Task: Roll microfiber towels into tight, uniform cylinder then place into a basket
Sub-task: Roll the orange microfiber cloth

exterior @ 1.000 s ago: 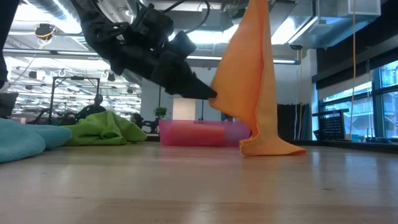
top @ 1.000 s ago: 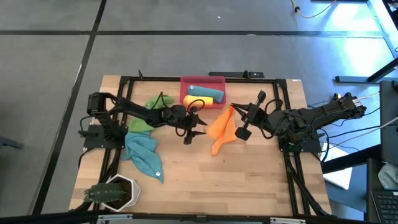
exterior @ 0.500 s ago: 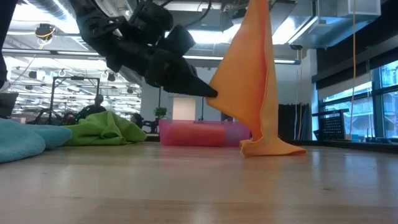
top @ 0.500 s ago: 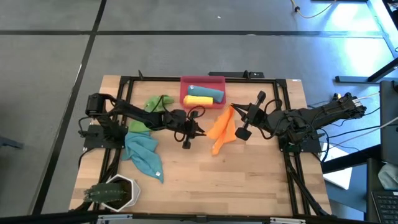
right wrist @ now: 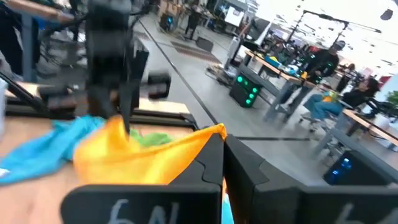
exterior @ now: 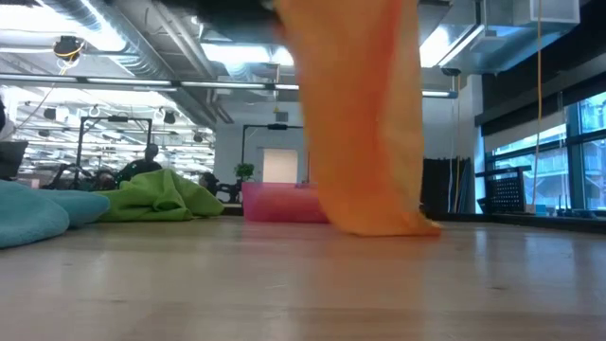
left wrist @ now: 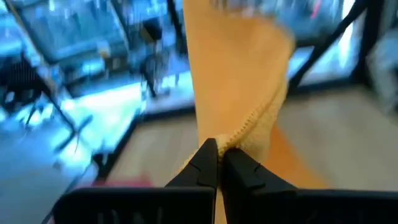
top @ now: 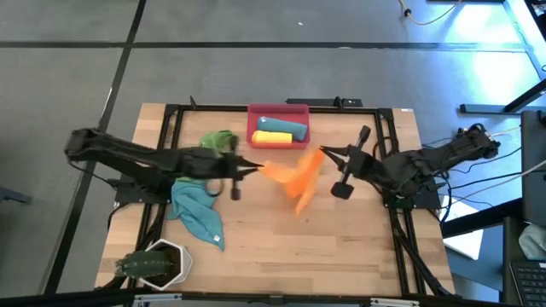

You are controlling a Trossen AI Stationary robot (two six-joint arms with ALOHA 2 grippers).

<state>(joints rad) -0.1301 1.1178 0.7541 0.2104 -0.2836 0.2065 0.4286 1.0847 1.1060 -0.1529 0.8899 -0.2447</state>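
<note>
An orange microfiber towel (top: pixel 294 179) is stretched in the air between my two grippers over the table's middle. My left gripper (top: pixel 253 168) is shut on its left end and my right gripper (top: pixel 322 152) on its right end. In the low view the towel (exterior: pixel 365 123) hangs as a wide sheet, and its lower end (exterior: pixel 379 225) reaches the table top. The red-pink basket (top: pixel 277 111) stands at the far edge with a yellow roll (top: pixel 271 136) and a teal roll (top: pixel 286 126) in it. My left gripper (left wrist: pixel 217 155) pinches the towel's hemmed edge (left wrist: pixel 244 129) between its two shut fingers, at their free ends. The fingers come about level from the table's left, and the cloth runs away from them toward my right gripper. My right gripper (right wrist: pixel 222 146) pinches a top corner of the towel (right wrist: pixel 213 131) between its shut fingers, level from the table's right. From there the cloth sags across to my left gripper (right wrist: pixel 121 121).
A green towel (top: pixel 217 139) lies left of the basket. A teal towel (top: pixel 196 213) lies crumpled at the near left. A white hexagonal pot with a plant (top: pixel 153 264) stands at the near left corner. Bare wood shows in the near middle and near right.
My left gripper has shut on the orange towel's edge, then gone up and toward the table's left edge. The towel, which hung narrow from my right gripper, is now drawn out wide between the two grippers, and its lower end has slid along the table.
</note>
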